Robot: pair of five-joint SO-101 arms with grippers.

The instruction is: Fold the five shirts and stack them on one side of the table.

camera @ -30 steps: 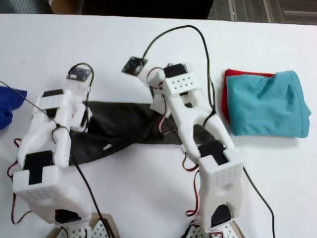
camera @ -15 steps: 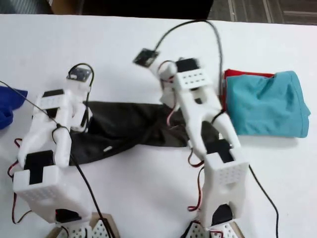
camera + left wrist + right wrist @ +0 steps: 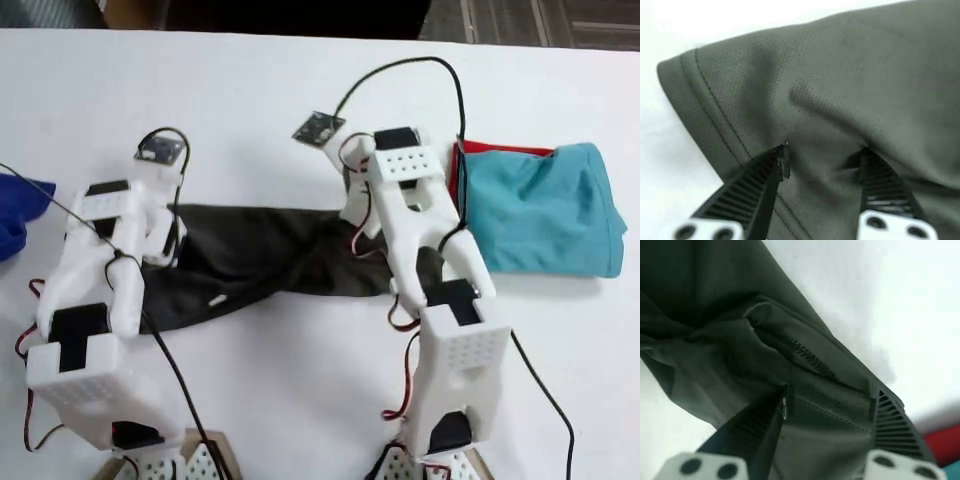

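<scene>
A dark grey shirt (image 3: 260, 262) lies stretched across the middle of the table between both arms. My left gripper (image 3: 168, 240) rests on its left end. In the left wrist view the left gripper (image 3: 824, 157) is open, its fingertips (image 3: 782, 159) pressed onto the hemmed fabric (image 3: 840, 85). My right gripper (image 3: 358, 215) is over the shirt's right part. The right wrist view shows the right gripper (image 3: 830, 402) open, straddling a stitched fold of the shirt (image 3: 740, 340). A folded teal shirt (image 3: 540, 210) lies on a red shirt (image 3: 462, 152) at the right.
A crumpled blue shirt (image 3: 15, 215) sits at the table's left edge. Black cables (image 3: 400, 70) loop above the right arm. Bare white table (image 3: 300, 90) stretches along the far side, with a strip in front between the arm bases.
The right arm has swung to the right toward the teal stack, and the dark shirt's right end has stretched that way with it. The left arm has stayed still.
</scene>
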